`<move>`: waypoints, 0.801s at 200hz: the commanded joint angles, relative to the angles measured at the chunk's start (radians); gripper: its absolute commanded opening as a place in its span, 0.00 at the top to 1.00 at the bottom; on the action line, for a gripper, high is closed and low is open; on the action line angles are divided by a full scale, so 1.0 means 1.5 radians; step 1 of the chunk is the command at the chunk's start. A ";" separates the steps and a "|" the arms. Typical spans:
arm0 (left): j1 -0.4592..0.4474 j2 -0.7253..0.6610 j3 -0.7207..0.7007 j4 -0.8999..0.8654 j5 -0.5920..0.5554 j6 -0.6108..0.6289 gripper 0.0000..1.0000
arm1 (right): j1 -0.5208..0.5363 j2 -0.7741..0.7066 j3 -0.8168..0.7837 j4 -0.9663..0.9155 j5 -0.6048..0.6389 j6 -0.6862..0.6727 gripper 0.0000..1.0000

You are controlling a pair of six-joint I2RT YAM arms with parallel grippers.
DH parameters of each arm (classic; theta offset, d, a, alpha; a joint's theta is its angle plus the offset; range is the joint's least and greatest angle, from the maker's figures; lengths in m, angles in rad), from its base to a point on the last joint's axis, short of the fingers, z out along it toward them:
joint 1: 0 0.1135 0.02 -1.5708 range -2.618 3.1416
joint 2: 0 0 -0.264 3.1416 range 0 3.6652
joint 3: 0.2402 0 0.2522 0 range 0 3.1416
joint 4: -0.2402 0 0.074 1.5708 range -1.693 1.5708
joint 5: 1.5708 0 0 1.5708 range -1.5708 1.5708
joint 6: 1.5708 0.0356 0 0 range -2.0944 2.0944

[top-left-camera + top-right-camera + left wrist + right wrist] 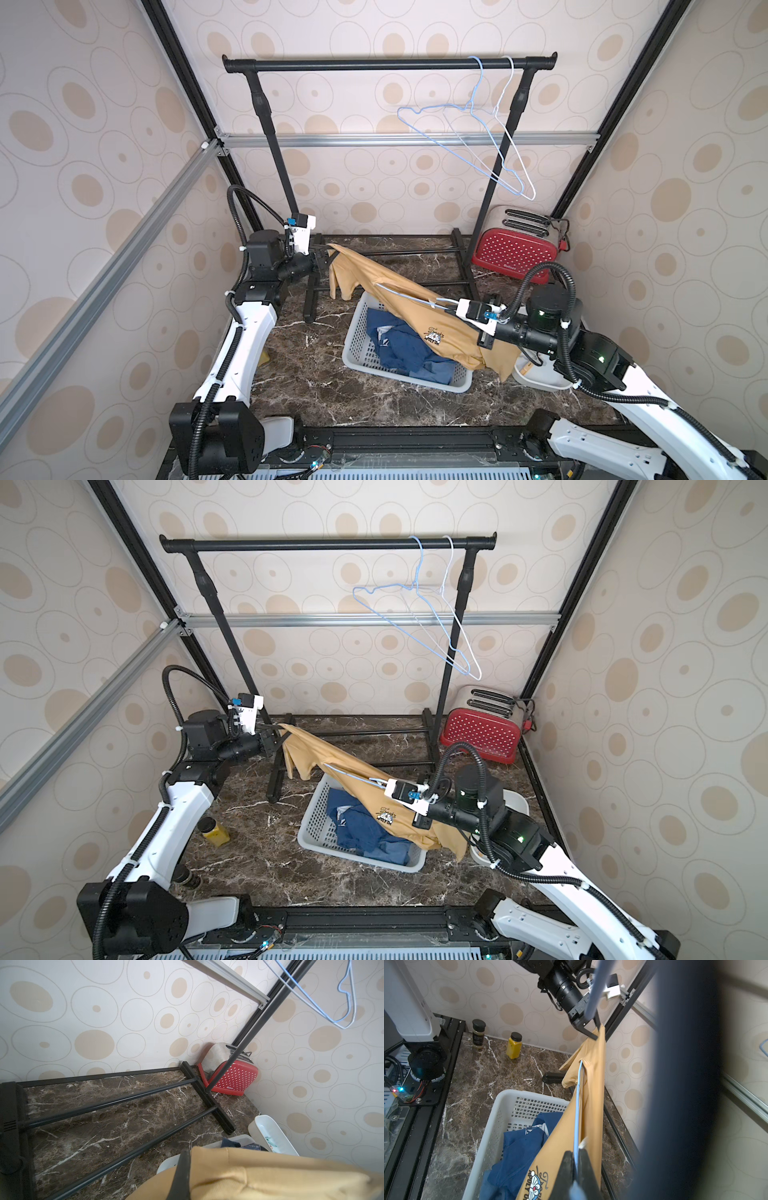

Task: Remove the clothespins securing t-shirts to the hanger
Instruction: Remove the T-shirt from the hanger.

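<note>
A mustard yellow t-shirt (415, 307) (593, 1084) hangs stretched between my two grippers above the basket. The left gripper (326, 253) (188, 1178) is shut on its far edge. A blue wire hanger (578, 1105) sits inside the shirt, and the right gripper (451, 307) (576, 1167) is shut on it. A small white piece (583, 1144) sits on the wire just past the fingertips; I cannot tell if it is a clothespin. The blue t-shirts (407, 349) (517, 1147) lie crumpled in the basket. Small teal bits (270, 1140) lie in a white tray.
The grey basket (353, 332) stands mid-table under the shirt. The white tray (257, 1126) is beside the right arm. A black rack (386, 64) at the back carries two empty hangers (457, 124). A red toaster (515, 249) is back right, and spice jars (513, 1045) are by the left wall.
</note>
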 commanded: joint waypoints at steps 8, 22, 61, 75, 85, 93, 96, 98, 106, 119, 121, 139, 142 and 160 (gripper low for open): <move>0.018 -0.013 0.031 -0.026 -0.045 -0.007 1.00 | 0.021 -0.015 -0.007 0.004 0.034 -0.043 1.00; 0.020 -0.004 0.030 -0.026 -0.038 -0.011 1.00 | 0.020 -0.013 0.002 -0.014 0.046 -0.044 1.00; 0.020 0.013 0.026 -0.047 -0.055 0.012 1.00 | 0.018 -0.080 -0.040 0.108 0.042 0.045 1.00; 0.020 0.010 0.015 -0.039 -0.057 0.012 1.00 | 0.018 -0.087 -0.029 0.113 0.042 0.060 1.00; 0.019 0.010 0.011 -0.038 -0.060 0.012 1.00 | 0.017 -0.095 -0.028 0.127 0.041 0.069 1.00; 0.019 0.011 0.010 -0.040 -0.062 0.015 1.00 | 0.017 -0.103 -0.029 0.141 0.042 0.072 1.00; 0.020 0.012 0.010 -0.042 -0.062 0.017 1.00 | 0.018 -0.104 -0.029 0.143 0.045 0.072 1.00; 0.020 0.012 0.010 -0.042 -0.062 0.017 1.00 | 0.018 -0.104 -0.028 0.144 0.046 0.073 1.00; 0.020 0.013 0.011 -0.044 -0.060 0.019 1.00 | 0.018 -0.101 -0.018 0.135 0.052 0.073 1.00; 0.020 0.011 0.008 -0.037 -0.056 0.015 1.00 | 0.017 -0.091 -0.005 0.132 0.064 0.084 1.00; 0.020 0.011 0.007 -0.035 -0.056 0.012 1.00 | 0.017 -0.090 -0.005 0.136 0.065 0.086 1.00; 0.019 -0.003 0.002 -0.020 -0.052 0.000 1.00 | 0.018 -0.065 -0.011 0.219 0.081 0.132 1.00; 0.019 -0.006 0.001 -0.017 -0.052 -0.001 1.00 | 0.017 -0.057 -0.014 0.243 0.082 0.144 1.00; 0.020 -0.027 -0.003 -0.002 -0.070 -0.010 1.00 | 0.018 0.030 0.004 0.376 0.054 0.217 1.00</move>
